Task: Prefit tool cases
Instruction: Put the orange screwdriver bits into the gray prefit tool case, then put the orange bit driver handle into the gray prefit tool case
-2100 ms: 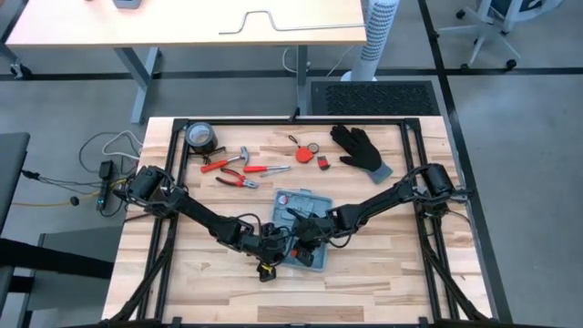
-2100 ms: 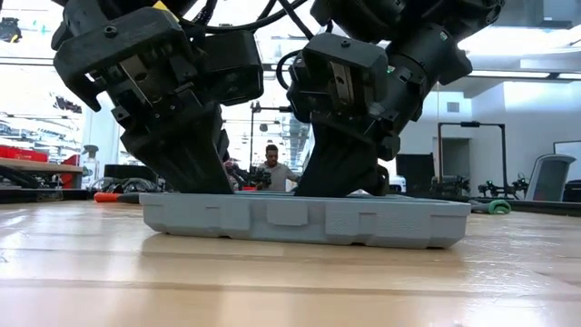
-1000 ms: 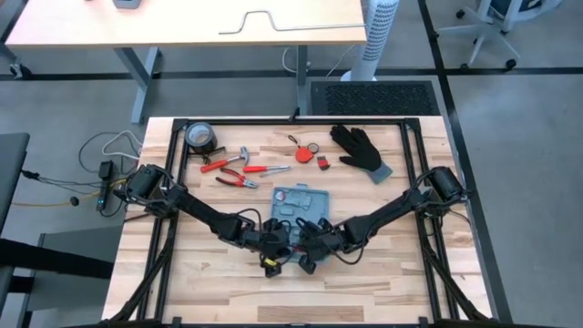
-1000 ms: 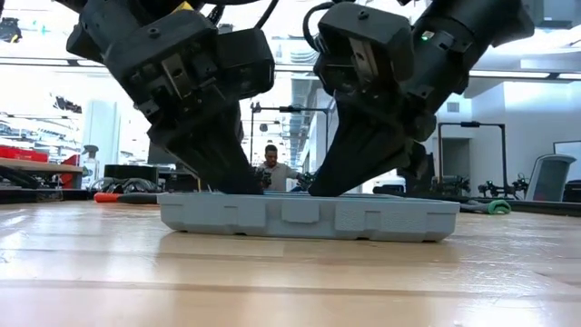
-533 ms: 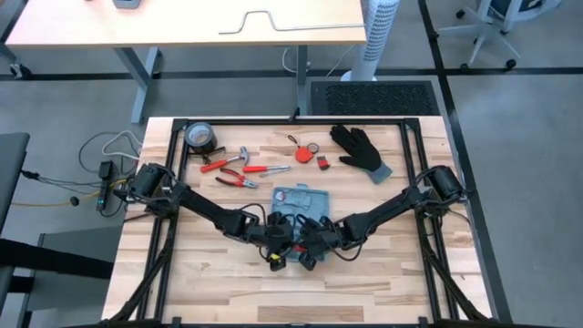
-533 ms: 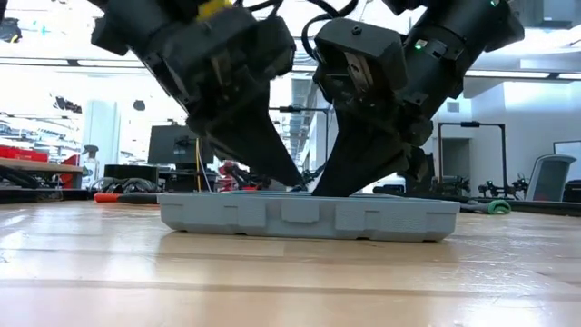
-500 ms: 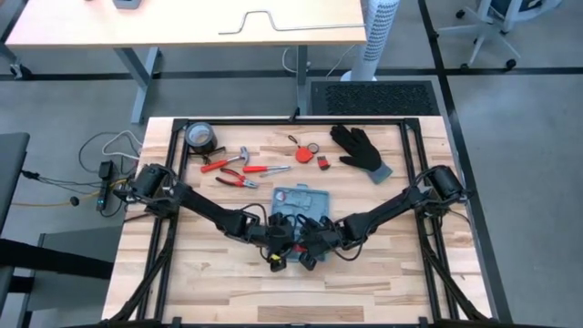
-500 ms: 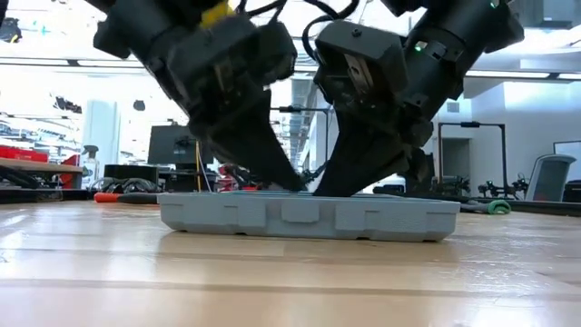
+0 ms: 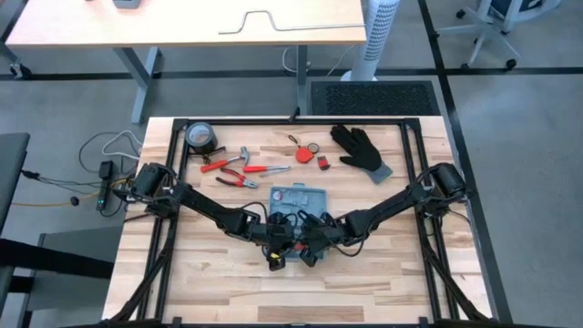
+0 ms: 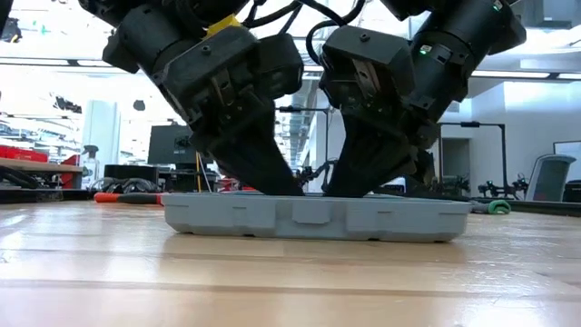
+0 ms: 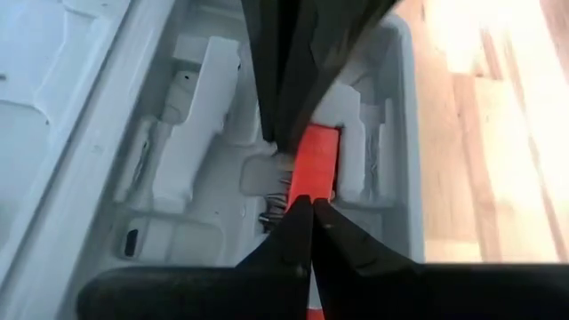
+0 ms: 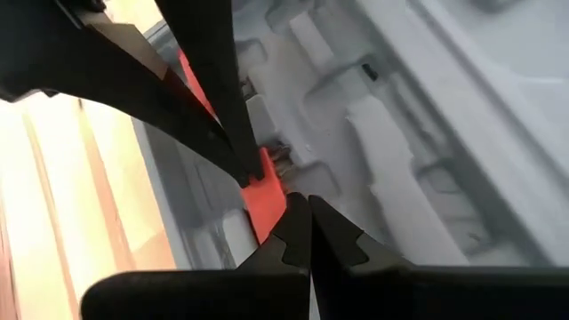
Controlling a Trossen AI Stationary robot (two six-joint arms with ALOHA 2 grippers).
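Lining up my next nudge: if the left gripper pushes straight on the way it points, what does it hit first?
Most likely the red-handled tool seated in the tool case, directly ahead of the left gripper; the right gripper's finger lies just beyond.

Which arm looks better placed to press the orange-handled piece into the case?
Left, narrowly: the left tool rests closed on the orange handle in the case; the right tool sits beside it.

Your two arms reach in low from either side and meet near the middle. The left pincer and right pincer point steeply down, tip to tip, each with fingers pressed together.
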